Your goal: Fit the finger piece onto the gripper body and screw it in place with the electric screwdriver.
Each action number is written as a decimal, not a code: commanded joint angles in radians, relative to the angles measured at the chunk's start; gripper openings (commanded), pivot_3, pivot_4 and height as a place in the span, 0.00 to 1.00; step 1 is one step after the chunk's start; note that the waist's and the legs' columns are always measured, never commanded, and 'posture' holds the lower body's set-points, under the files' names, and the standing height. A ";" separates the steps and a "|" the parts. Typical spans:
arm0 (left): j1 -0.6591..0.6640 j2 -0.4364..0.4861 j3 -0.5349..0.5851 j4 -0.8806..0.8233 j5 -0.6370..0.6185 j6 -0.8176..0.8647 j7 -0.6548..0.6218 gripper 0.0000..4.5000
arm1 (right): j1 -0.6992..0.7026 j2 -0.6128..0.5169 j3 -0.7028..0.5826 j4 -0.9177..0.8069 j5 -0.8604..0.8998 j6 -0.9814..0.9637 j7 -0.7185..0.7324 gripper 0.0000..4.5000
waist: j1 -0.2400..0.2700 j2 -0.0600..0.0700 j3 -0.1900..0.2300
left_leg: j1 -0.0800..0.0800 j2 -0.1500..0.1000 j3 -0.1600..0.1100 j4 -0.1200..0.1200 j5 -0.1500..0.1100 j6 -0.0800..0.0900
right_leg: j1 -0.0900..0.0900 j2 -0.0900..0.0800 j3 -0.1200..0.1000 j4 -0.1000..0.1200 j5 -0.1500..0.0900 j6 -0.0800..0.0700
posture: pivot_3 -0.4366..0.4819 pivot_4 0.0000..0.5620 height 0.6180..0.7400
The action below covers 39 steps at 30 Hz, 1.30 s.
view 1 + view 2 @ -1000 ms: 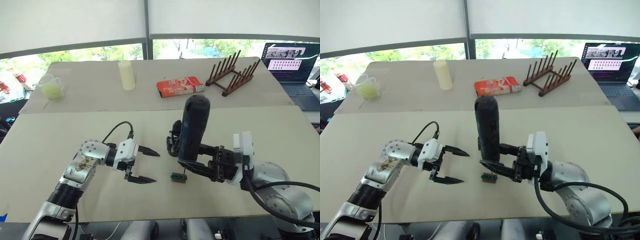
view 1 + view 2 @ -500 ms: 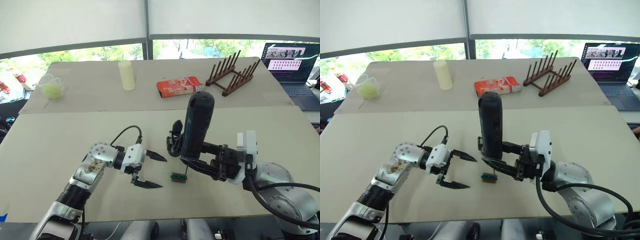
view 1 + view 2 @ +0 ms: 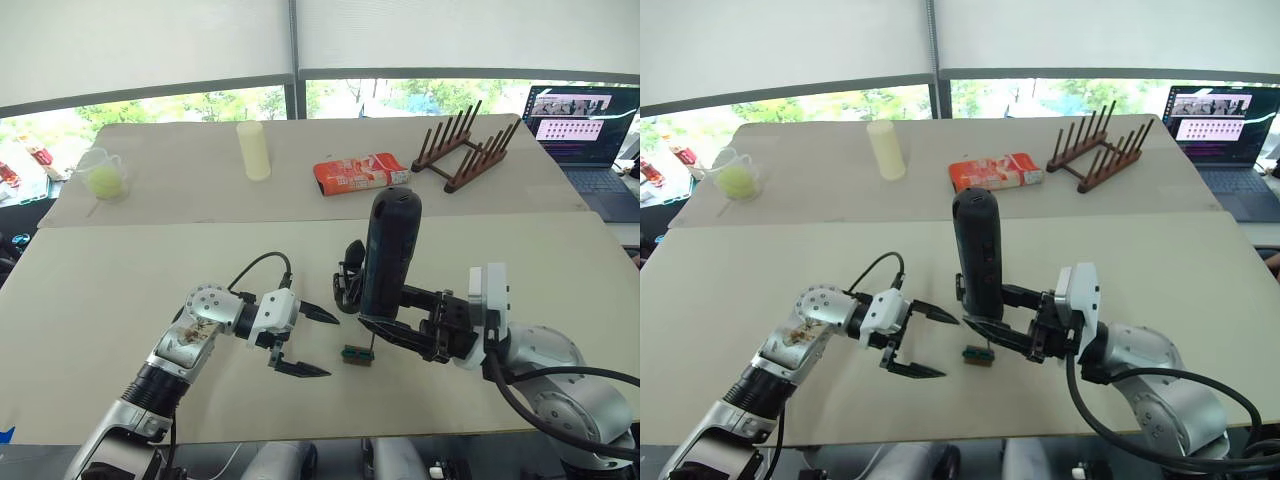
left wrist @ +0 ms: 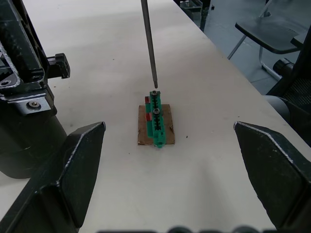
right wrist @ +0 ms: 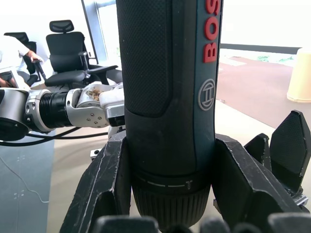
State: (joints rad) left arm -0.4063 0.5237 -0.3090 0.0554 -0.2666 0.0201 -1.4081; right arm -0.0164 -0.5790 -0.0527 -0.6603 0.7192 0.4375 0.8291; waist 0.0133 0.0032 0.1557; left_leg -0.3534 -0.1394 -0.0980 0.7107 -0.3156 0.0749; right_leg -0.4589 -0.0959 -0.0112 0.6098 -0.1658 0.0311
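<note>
My right gripper (image 3: 382, 330) is shut on the electric screwdriver (image 3: 388, 255), a thick black cylinder held upright. Its thin metal bit (image 4: 149, 46) rests on a screw at the end of a small green-and-brown block (image 4: 155, 121) on the table. The gripper body (image 3: 347, 283) stands just behind the screwdriver, one pointed finger sticking up, and is partly hidden by it. My left gripper (image 3: 333, 346) is open, level with the table just left of the block, fingers (image 4: 73, 179) pointing at it. The finger piece is out of view.
On the far table stand a pale yellow cylinder (image 3: 253, 150), a red packet (image 3: 360, 172), a wooden peg rack (image 3: 465, 150) and a plastic cup (image 3: 102, 175). A laptop (image 3: 585, 125) is at the far right. The table's front edge (image 3: 320, 435) lies close below both arms.
My left gripper has moved right, closer to the green-and-brown block, still open. The screwdriver has rocked slightly but its bit stays on the block.
</note>
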 commanded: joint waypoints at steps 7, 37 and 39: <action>0.001 -0.002 -0.002 0.005 0.012 -0.042 0.005 1.00 | -0.016 0.009 -0.010 -0.019 -0.003 -0.049 0.020 0.42 | 0.000 0.000 0.000 | 0.000 0.000 0.000 0.000 0.000 0.000 | 0.000 0.000 0.000 0.000 0.000 0.000 | 0.48 0.27 1.00; -0.008 -0.013 -0.001 0.056 0.024 -0.091 0.000 1.00 | 0.004 0.011 -0.006 -0.015 -0.012 -0.054 0.045 0.42 | 0.000 0.000 0.000 | 0.000 0.000 0.000 0.000 0.000 0.000 | 0.000 0.000 0.000 0.000 0.000 0.000 | 0.48 0.27 1.00; -0.008 -0.015 -0.002 0.059 0.025 -0.093 0.000 1.00 | 0.004 0.012 -0.004 -0.015 -0.014 -0.054 0.045 0.42 | 0.000 0.000 0.000 | 0.000 0.000 0.000 0.000 0.000 0.000 | 0.000 0.000 0.000 0.000 0.000 0.000 | 0.48 0.27 1.00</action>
State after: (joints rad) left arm -0.4063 0.5118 -0.3143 0.1248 -0.2369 -0.0522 -1.4066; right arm -0.0102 -0.5697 -0.0479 -0.6326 0.6870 0.4174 0.8692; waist 0.0134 0.0032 0.1557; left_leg -0.3534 -0.1395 -0.0980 0.7108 -0.3157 0.0749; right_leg -0.4589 -0.0960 -0.0112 0.6098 -0.1658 0.0311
